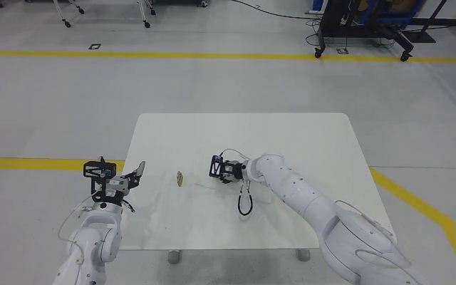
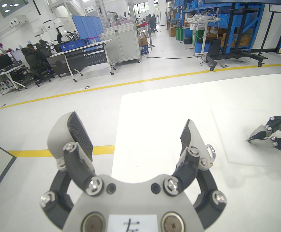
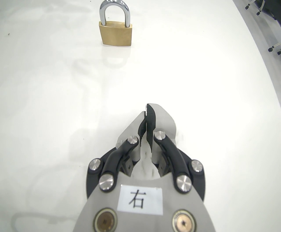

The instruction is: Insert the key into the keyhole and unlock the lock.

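Padlock: the brass padlock (image 3: 115, 33) seems to stand upright on its base, steel shackle up. It is toward the left edge of the bench (image 1: 299, 142), about midway between the near and far edges, with its broad face turned to the right gripper. The keyhole is hidden, probably underneath.
Right gripper: the right gripper (image 3: 147, 116) sits low over the bench, near the padlock on its right but apart from it. Its jaws are together, pinching a thin pale sliver at the tips that I take for the key (image 3: 146, 108); it is too small to be sure.
Left gripper: the left gripper (image 2: 131, 120) is at the bench's left edge, jaws wide apart and empty. The padlock is well to the right of its fingers, not touching.
Step in hand: bringing key and lock together; nothing is inserted yet.
Doing it well: the left jaws should close across the brass body's flat faces, leaving the shackle free. They then lift and tilt it so the base faces the key. Line the blade up with the slot, push straight, then turn. The key is held only at the tips, so it may twist.
Surface: white, smooth and glossy; a nudged lock could slide or topple.
Room: grey floor with yellow lines (image 1: 214, 55), blue shelving (image 2: 219, 13), a black wheeled stand (image 1: 363, 28).
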Controlling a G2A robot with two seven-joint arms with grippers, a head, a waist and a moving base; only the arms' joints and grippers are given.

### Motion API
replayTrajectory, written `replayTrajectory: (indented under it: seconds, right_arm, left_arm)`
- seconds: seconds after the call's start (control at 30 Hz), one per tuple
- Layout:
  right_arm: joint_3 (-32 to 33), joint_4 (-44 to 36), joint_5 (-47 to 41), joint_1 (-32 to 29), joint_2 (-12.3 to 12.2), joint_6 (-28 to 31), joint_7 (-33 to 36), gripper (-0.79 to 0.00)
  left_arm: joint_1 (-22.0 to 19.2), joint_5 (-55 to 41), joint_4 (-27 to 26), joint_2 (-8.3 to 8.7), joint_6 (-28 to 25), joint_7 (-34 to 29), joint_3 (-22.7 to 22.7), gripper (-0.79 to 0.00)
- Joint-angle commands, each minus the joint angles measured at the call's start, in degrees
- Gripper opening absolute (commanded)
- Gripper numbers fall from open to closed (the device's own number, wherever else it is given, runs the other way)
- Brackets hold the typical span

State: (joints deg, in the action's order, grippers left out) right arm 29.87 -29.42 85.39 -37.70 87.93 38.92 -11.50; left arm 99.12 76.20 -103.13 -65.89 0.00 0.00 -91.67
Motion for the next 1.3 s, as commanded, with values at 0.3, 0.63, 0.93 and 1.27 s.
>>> replayTrajectory:
  seconds: [0.3,0.63,0.93,1.27]
  right_arm:
    - [1.5,-0.7,3.0,-0.1,-2.3,3.0,-14.2,-0.785]
    - [2.9,-0.8,3.5,-1.2,-4.0,3.2,-19.1,-0.785]
    - [5.1,-1.5,2.4,-3.8,-5.4,0.1,-22.5,-0.785]
    - [7.2,-3.0,8.4,-7.2,-9.8,0.6,-41.0,-0.785]
  left_arm:
    - [0.0,0.0,0.0,0.0,0.0,0.0,0.0,0.0]
    - [0.0,0.0,0.0,0.0,0.0,0.0,0.0,0.0]
    - [-2.7,2.9,-7.0,-0.02,-5.1,-6.0,3.4,0.0]
    - [-19.8,8.8,-1.5,-1.4,-12.4,-21.4,19.7,0.0]
